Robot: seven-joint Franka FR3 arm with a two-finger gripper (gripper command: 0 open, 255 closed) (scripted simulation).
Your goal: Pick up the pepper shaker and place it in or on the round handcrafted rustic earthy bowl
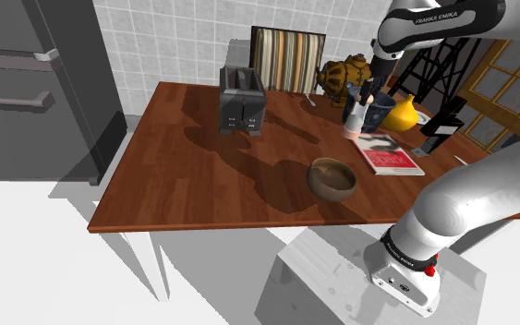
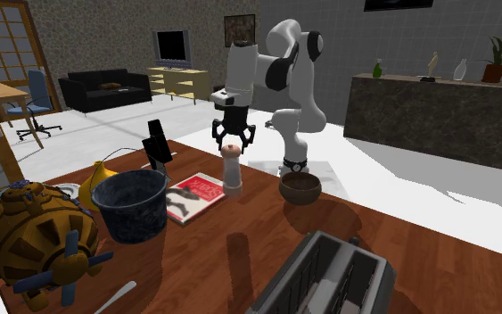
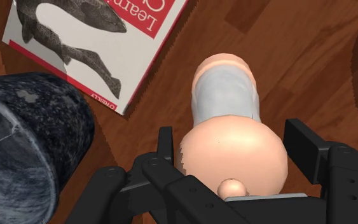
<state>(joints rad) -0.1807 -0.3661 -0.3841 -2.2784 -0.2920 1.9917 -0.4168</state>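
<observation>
A pepper shaker (image 2: 232, 171), peach-coloured with a pale grey middle band, stands upright on the wooden table (image 1: 193, 175) beside a book. My gripper (image 2: 233, 139) hangs open just above it, pointing straight down. In the wrist view the black fingers (image 3: 165, 145) stand apart on either side of the shaker's (image 3: 231, 149) rounded top without touching it. In the shoulder view the gripper (image 1: 360, 98) sits over the shaker (image 1: 351, 120). The round brown bowl (image 1: 331, 178) rests empty near the table's front edge, also visible as the bowl (image 2: 300, 188) on the robot's side of the shaker.
A dark speckled pot (image 2: 130, 205) stands close beside the shaker, and a red-and-white book (image 2: 195, 194) lies flat between them. A grey toaster (image 1: 242, 102), a yellow vase (image 1: 401, 113), a round brown ornament (image 1: 345, 76) and a striped chair (image 1: 287, 57) stand around the table.
</observation>
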